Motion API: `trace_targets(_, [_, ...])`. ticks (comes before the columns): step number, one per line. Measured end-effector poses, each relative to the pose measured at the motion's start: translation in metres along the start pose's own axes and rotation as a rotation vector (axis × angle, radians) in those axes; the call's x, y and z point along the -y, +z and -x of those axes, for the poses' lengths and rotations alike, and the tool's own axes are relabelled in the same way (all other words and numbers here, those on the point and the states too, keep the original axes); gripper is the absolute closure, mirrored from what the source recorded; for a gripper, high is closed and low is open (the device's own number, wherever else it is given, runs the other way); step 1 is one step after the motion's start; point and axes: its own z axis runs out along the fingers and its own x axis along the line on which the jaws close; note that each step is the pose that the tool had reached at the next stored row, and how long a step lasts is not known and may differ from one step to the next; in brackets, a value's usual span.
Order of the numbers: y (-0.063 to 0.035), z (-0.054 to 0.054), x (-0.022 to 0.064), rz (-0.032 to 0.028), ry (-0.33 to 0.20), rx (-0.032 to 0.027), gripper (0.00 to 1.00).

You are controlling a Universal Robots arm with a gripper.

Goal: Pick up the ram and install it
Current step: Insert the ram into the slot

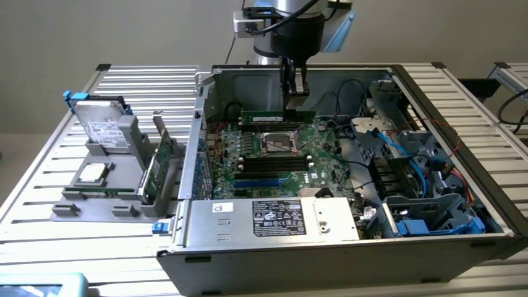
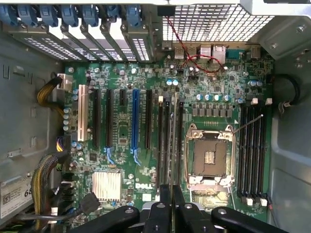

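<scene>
Exterior view — fingers point(image 1: 288, 80) pinched on the ram point(image 1: 266, 117) above the motherboard point(image 1: 247, 148) — slatted metal table point(image 1: 148, 80), plain beige wall point(image 1: 123, 31).

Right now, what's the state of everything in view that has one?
gripper: shut on the ram.
ram: held on edge over the motherboard, beside the CPU socket.
CPU socket: bare, no cooler.
black slots across the socket from the ram: empty.
PC case: side open.
</scene>
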Motion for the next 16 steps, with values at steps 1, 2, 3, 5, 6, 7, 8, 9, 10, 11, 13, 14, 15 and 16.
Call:
trace_targets(1, [0.0014, 0.000, 0.0000, -0.0002, -0.003, -0.0007, 0.87])
trace_targets(2, [0.0032, 0.001, 0.0000, -0.0004, -0.006, -0.0013, 0.87])
trace_targets(3, [0.0049, 0.001, -0.0001, -0.0005, -0.008, -0.0015, 0.87])
trace_targets(5, [0.0086, 0.002, -0.0001, -0.0008, -0.011, -0.0014, 0.87])
trace_targets(6, [0.0103, 0.002, -0.0002, -0.0008, -0.012, -0.0014, 0.87])
trace_targets(7, [0.0121, 0.002, -0.0001, -0.0008, -0.012, -0.0014, 0.87])
trace_targets(8, [0.0139, 0.003, -0.0002, -0.0008, -0.012, -0.0014, 0.87])
trace_targets(9, [0.0157, 0.003, -0.0002, -0.0008, -0.012, -0.0015, 0.87])
trace_targets(10, [0.0175, 0.003, -0.0003, -0.0008, -0.012, -0.0015, 0.87])
trace_targets(11, [0.0190, 0.003, -0.0003, -0.0008, -0.012, -0.0015, 0.87])
trace_targets(13, [0.0218, 0.004, -0.0003, -0.0008, -0.012, -0.0015, 0.87])
trace_targets(14, [0.0230, 0.004, -0.0003, -0.0008, -0.012, -0.0017, 0.87])
trace_targets(15, [0.0238, 0.005, -0.0003, -0.0008, -0.012, -0.0017, 0.87])
trace_targets(16, [0.0245, 0.005, -0.0003, -0.0008, -0.012, -0.0017, 0.87])
